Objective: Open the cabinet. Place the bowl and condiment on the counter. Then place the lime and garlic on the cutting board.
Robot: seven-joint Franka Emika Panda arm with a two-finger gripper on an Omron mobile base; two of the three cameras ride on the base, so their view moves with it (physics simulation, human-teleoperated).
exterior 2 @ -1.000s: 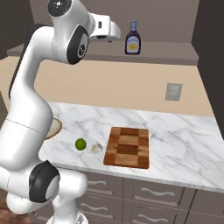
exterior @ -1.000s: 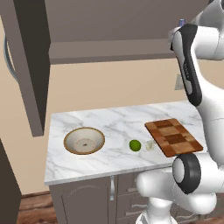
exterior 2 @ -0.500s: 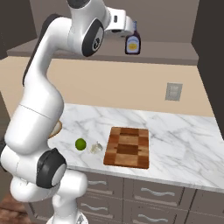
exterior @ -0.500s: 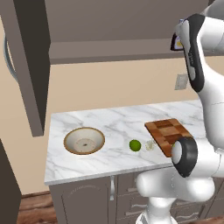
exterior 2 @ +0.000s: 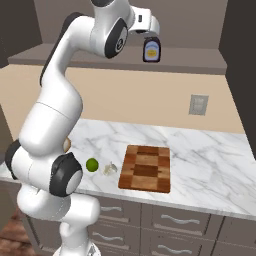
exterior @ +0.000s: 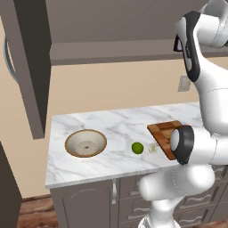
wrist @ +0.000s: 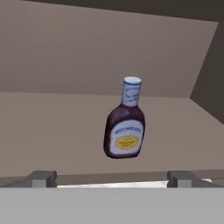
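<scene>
The cabinet stands open, its door (exterior: 30,67) swung out at the left. The condiment (wrist: 125,127), a dark bottle with a blue-white cap, stands upright on the cabinet shelf (exterior 2: 190,62). My gripper (wrist: 112,179) is open just in front of it at shelf height, fingertips (wrist: 42,178) wide apart, nothing between them. From the right base camera the gripper (exterior 2: 148,35) overlaps the top of the condiment (exterior 2: 151,51). The bowl (exterior: 85,143) rests on the counter (exterior: 111,127). The lime (exterior: 137,148) and garlic (exterior: 152,148) lie just left of the cutting board (exterior 2: 146,168).
A wall outlet (exterior 2: 198,104) sits above the counter's right part. Lower cabinets and drawers (exterior 2: 175,220) run under the counter. The cabinet's right side wall (wrist: 205,83) stands well to the right of the bottle. My arm (exterior 2: 55,110) rises over the counter's left half.
The hand has swung across at shelf height toward the bottle and now sits right before it. The jaws stayed open. Nothing on the counter moved.
</scene>
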